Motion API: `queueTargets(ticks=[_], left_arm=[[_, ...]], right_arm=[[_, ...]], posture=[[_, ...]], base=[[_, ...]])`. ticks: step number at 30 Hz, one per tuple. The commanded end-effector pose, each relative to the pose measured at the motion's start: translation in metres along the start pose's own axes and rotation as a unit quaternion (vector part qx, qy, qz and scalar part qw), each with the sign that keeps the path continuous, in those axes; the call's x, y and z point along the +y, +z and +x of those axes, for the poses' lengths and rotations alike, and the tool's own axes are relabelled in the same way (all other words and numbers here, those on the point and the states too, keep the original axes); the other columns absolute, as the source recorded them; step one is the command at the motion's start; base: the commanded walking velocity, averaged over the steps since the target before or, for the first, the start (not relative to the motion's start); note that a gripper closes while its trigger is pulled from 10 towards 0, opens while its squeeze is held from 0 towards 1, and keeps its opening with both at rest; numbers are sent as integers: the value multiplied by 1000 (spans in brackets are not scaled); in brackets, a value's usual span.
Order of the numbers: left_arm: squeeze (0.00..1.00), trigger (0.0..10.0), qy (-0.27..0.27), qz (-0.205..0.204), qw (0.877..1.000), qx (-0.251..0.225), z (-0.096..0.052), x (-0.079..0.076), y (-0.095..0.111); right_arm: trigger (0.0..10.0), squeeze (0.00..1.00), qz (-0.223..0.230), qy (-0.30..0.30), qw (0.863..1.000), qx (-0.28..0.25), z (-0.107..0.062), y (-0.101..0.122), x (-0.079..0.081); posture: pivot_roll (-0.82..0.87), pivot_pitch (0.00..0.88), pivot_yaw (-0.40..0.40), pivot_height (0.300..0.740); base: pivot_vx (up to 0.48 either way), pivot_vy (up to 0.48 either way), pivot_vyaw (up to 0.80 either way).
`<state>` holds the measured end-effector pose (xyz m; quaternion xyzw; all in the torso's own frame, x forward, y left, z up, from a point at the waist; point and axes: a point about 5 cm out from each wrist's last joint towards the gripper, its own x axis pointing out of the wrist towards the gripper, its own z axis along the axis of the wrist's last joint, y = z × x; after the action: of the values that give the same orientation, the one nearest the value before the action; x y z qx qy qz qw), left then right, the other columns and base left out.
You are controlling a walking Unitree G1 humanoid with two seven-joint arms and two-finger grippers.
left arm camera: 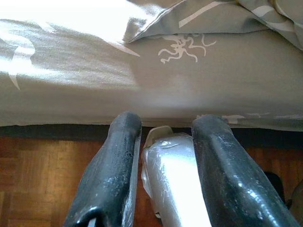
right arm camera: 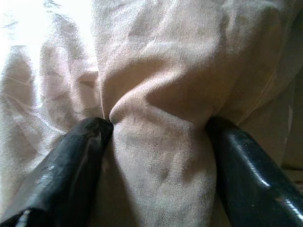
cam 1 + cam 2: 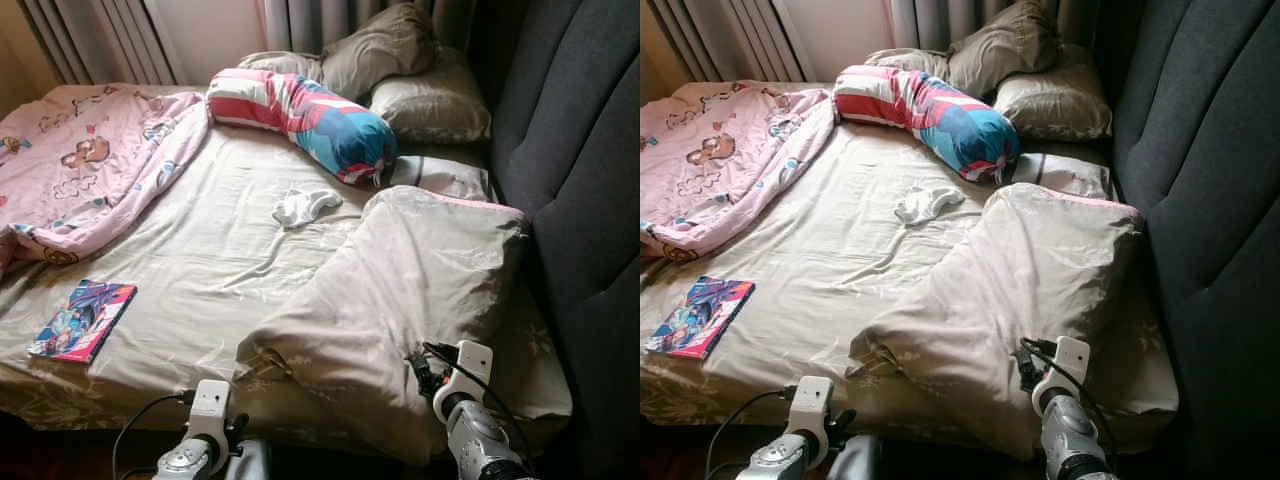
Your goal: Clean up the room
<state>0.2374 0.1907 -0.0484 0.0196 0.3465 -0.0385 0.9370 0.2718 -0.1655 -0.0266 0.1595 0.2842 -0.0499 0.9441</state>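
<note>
A beige duvet lies bunched and folded back on the right half of the bed, by the headboard. My right gripper is at the duvet's near edge, open against its fabric, with the two fingers wide apart. My left gripper hangs open and holding nothing, low at the bed's front edge. A colourful book lies near the bed's front left corner. A small white cloth is crumpled mid-bed.
A pink cartoon blanket is heaped at the far left. A striped bolster and beige pillows lie at the bed's head. A dark padded headboard runs along the right. Wood floor lies below the bed edge.
</note>
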Motion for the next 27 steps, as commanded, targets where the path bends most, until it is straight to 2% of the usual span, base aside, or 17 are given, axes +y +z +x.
queueTargets(ticks=[1,27], left_arm=[[0,10000,1,4,1000,18,-3,2,-9],[0,10000,2,7,1000,19,-3,1,-12]], right_arm=[[0,0,6,8,999,35,-3,-16,6],[0,0,-8,-18,999,25,-5,-16,-3]], posture=[[-21,84,73,635],[-18,91,70,635]], base=[[0,0,0],[0,0,0]])
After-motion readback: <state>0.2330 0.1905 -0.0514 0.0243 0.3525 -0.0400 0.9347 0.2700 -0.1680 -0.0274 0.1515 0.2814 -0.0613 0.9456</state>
